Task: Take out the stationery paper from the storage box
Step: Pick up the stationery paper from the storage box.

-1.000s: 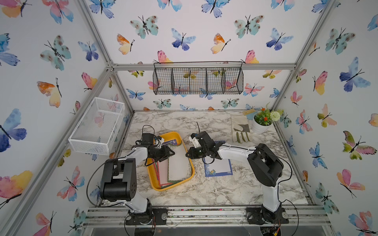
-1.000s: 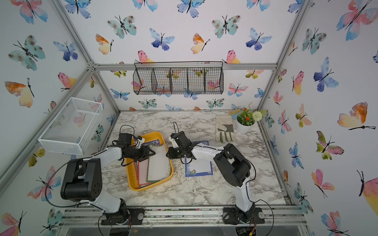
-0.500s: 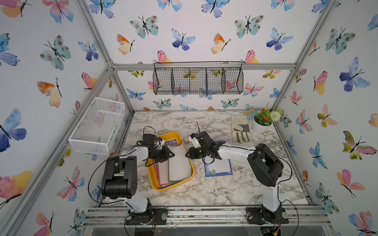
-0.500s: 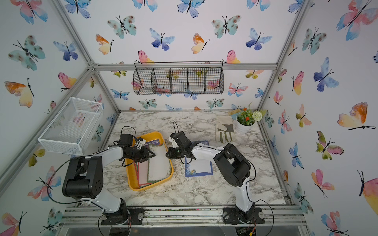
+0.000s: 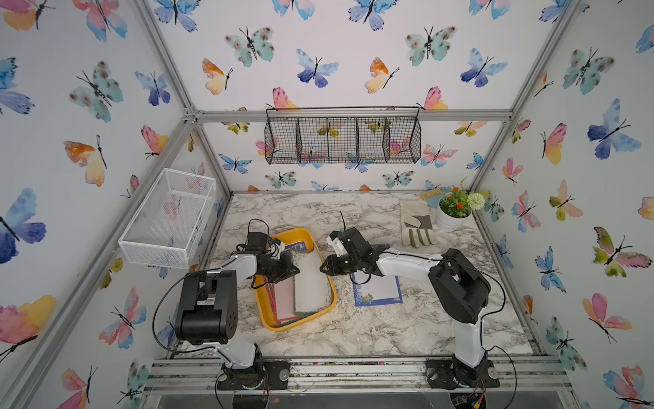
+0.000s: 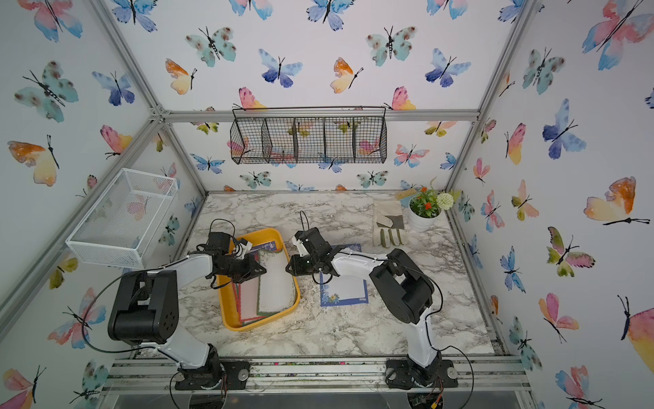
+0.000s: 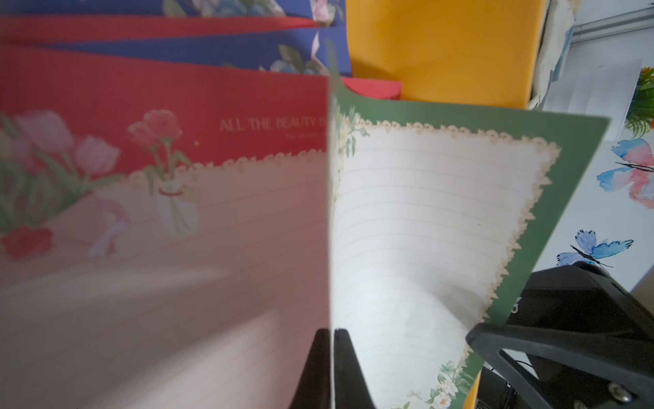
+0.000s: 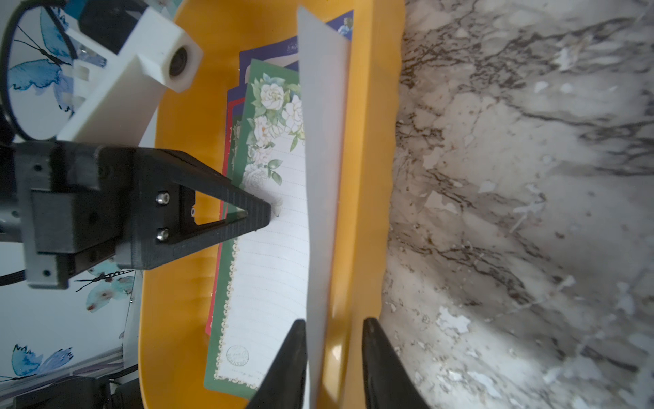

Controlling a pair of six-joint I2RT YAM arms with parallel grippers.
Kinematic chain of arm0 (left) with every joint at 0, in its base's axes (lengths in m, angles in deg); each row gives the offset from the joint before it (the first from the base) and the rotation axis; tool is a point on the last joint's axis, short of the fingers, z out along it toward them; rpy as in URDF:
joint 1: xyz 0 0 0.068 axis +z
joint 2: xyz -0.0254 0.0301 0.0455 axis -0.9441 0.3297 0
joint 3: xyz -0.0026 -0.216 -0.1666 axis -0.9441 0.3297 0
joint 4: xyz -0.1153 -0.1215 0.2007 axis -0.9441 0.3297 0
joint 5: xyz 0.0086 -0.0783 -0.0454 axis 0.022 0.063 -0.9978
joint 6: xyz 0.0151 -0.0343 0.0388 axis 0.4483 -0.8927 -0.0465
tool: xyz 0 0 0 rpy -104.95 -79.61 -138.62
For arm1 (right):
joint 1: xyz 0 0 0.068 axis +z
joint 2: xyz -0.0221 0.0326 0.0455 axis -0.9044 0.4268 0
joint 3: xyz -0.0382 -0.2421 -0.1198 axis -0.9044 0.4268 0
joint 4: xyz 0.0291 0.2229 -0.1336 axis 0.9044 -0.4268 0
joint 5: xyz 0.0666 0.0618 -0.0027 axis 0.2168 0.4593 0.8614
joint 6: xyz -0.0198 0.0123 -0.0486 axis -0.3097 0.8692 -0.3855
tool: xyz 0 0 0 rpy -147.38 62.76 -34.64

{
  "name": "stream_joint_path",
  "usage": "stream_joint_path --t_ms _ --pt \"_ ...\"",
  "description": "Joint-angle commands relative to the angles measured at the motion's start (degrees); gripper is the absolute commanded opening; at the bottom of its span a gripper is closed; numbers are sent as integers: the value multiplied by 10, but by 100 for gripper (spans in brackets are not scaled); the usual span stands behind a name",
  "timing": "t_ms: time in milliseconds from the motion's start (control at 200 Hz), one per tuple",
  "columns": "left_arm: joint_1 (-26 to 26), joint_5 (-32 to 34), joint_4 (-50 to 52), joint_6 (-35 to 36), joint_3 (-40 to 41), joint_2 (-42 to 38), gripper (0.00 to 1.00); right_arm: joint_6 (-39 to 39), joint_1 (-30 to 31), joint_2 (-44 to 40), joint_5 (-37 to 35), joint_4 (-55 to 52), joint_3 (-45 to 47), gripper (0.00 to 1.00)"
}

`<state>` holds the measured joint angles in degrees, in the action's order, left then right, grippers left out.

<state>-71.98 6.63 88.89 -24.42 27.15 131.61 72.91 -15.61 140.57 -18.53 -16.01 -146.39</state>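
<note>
Left gripper (image 7: 332, 340): clamped on a green-bordered sheet of stationery paper (image 7: 424, 212), one side lifted, inside the storage box (image 8: 368, 177). Right gripper (image 8: 333, 322): parted around the same sheet. Tearing is risked under opposing pulls.

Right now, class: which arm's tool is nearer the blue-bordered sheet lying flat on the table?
Right. The right tool hangs at the rim of the tray, on the side facing that sheet; the left tool is farther away, over the tray's inside.
</note>
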Motion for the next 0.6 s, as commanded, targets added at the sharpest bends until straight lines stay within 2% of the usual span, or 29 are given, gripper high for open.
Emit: stream_joint_path --t_ms 0,155,300,405,596 --pt "-2 19 18 12 -9 -15 3 -5 4 -26 -13 8 0 31" --pt "-2 27 25 23 -7 -33 0 -11 5 -55 -43 19 11 32" --pt "-3 47 29 27 -8 -48 0 -15 6 -84 -79 29 31 46" --pt "-3 60 30 28 -11 -53 0 -23 6 -100 -92 33 39 51" --pt "-3 90 40 32 -16 -56 0 -31 6 -114 -114 43 45 52"
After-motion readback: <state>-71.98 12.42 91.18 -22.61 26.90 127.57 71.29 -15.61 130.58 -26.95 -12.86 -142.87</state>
